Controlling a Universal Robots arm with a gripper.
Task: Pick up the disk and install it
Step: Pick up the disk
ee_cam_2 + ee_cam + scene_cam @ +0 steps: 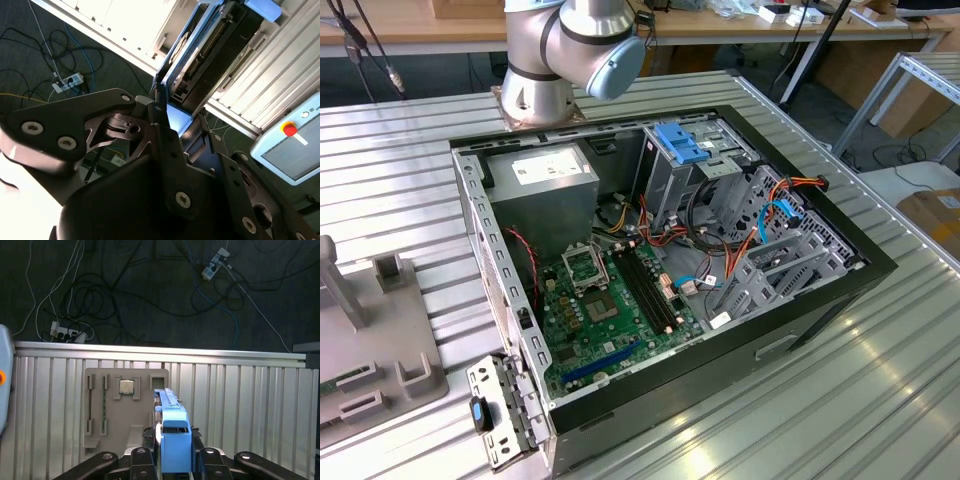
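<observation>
My gripper (pixel 175 442) is shut on the disk (pixel 174 432). The disk stands on edge between the black fingers, and its bright blue carrier frame faces the first wrist view. It hangs above a ribbed metal table, over the edge of a grey fixture tray (pixel 95 440). In the second wrist view the disk (pixel 200 55) is seen edge on, with a dark grey body and blue frame, sticking out past the gripper (pixel 182 117) and its black linkage. The open computer case (pixel 840 290) lies on the table in the exterior view. The arm's base (pixel 535 70) stands behind it.
The case holds a tall metal cage with a blue latch (pixel 680 145), a grey power-supply box (pixel 545 180), a green motherboard (pixel 610 300) and loose cables. The fixture tray carries a processor chip (pixel 126 386) and a memory stick (pixel 104 402). A pendant with a red button (pixel 290 129) is nearby.
</observation>
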